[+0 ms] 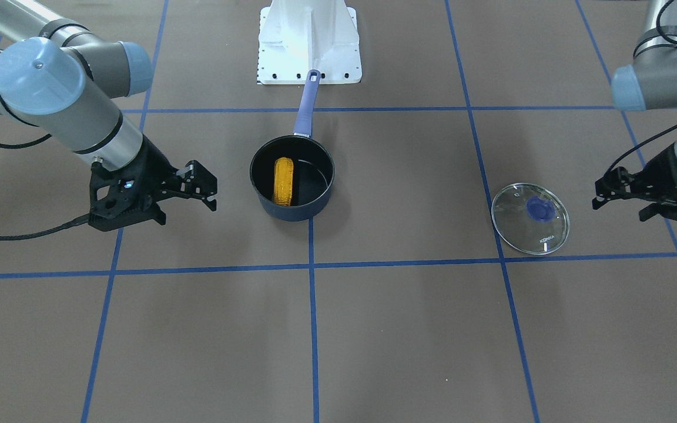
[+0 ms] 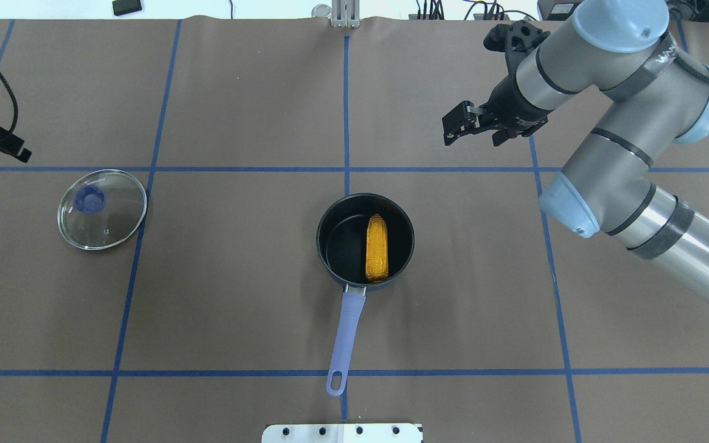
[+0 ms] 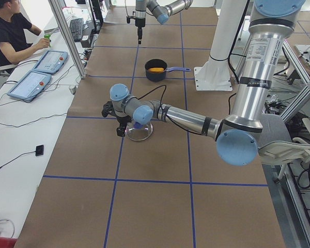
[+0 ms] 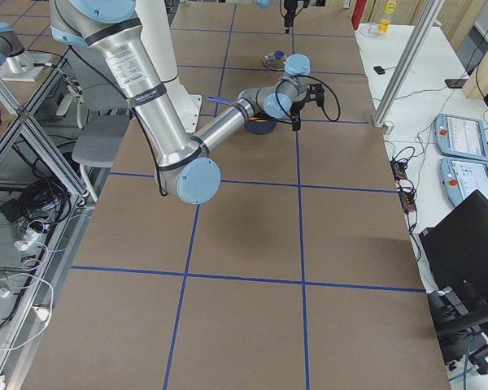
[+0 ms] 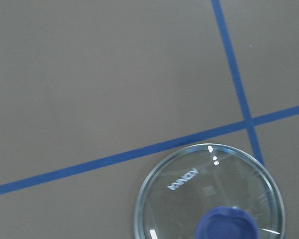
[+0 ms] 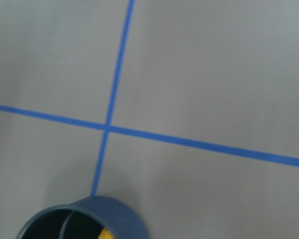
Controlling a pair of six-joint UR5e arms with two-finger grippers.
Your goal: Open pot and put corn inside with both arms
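Lying lengthwise inside the uncovered pot (image 1: pixel 291 212), the corn cob (image 1: pixel 283 181) is being cradled by the black interior, toward the side nearer the right gripper (image 1: pixel 187 212), and is being touched by neither gripper. The pot is being borne by the brown table cover (image 1: pixel 409 329) on a blue tape line (image 1: pixel 312 305), with its purple-blue handle (image 1: pixel 308 103) being pointed toward the white robot base (image 1: pixel 309 41). The glass lid (image 1: pixel 530 218), with its blue knob (image 1: pixel 541 208), is being supported flat on the cover, well apart from the pot, on the side of the left gripper (image 1: pixel 620 210).

The right gripper is being held beside the pot, clear of its rim, with its jaws being shown spread and nothing being gripped between them. The left gripper is being held just beside the lid, apart from it, its jaws likewise being shown parted and empty. Part of the lid is being caught at the lower edge of the left wrist view. The pot's rim and a sliver of yellow are being caught at the bottom of the right wrist view.
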